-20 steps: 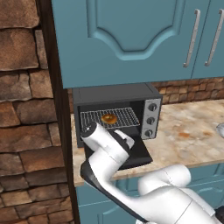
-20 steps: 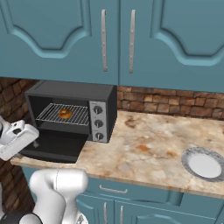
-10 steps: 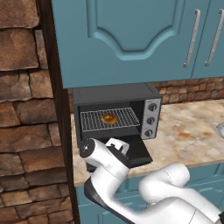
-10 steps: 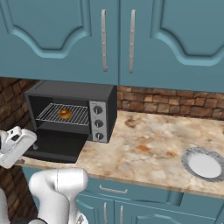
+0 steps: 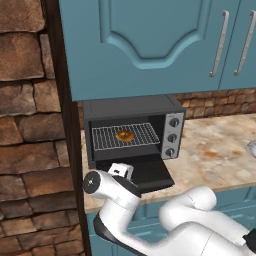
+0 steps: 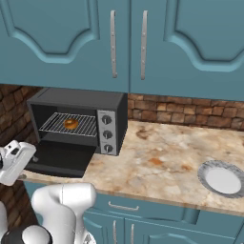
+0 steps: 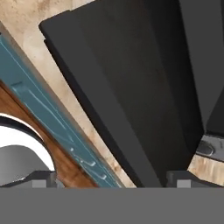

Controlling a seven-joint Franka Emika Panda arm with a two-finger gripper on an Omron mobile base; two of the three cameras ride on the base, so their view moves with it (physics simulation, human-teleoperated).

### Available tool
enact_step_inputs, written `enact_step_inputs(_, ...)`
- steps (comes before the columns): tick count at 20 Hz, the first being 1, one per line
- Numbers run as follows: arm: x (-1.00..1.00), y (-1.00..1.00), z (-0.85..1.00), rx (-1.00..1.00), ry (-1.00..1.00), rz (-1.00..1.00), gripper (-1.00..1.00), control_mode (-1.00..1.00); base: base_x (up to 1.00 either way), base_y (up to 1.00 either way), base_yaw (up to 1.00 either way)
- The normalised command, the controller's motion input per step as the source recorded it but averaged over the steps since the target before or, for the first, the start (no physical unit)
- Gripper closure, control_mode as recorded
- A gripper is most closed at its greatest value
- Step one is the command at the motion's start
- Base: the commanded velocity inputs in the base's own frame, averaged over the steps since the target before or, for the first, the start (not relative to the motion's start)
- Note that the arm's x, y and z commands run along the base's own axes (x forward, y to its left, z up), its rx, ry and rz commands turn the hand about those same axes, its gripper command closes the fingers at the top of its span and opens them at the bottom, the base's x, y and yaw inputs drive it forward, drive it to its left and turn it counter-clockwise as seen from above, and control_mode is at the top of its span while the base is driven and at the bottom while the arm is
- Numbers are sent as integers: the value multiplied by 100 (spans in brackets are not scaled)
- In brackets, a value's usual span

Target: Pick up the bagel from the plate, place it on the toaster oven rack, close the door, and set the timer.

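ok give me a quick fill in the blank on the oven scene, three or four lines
1. The bagel lies on the toaster oven rack, not on the ____.
2. The door of the oven hangs ____.
3. The plate on the counter holds ____.
4. The timer is the ____ of three knobs.

Missing words: plate; open; nothing; lowest

Teal cabinets [image 6: 128,43], marble counter [image 6: 162,157], brick wall [image 5: 30,125].
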Motion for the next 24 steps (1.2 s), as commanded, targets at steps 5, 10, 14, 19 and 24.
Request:
enact_step_inputs(5,40,16,-25,0,0,16,-100,-100,0,0,0)
enact_step_inputs(10,32,19,-31,-2,0,11,-100,-100,0,0,0)
enact_step_inputs(14,7,22,-40,-4,0,7,-100,-100,0,0,0)
enact_step_inputs(19,0,17,-32,-4,0,4,-100,-100,0,0,0)
enact_step_inputs(24,1,8,-3,-4,-10,1,-100,-100,0,0,0)
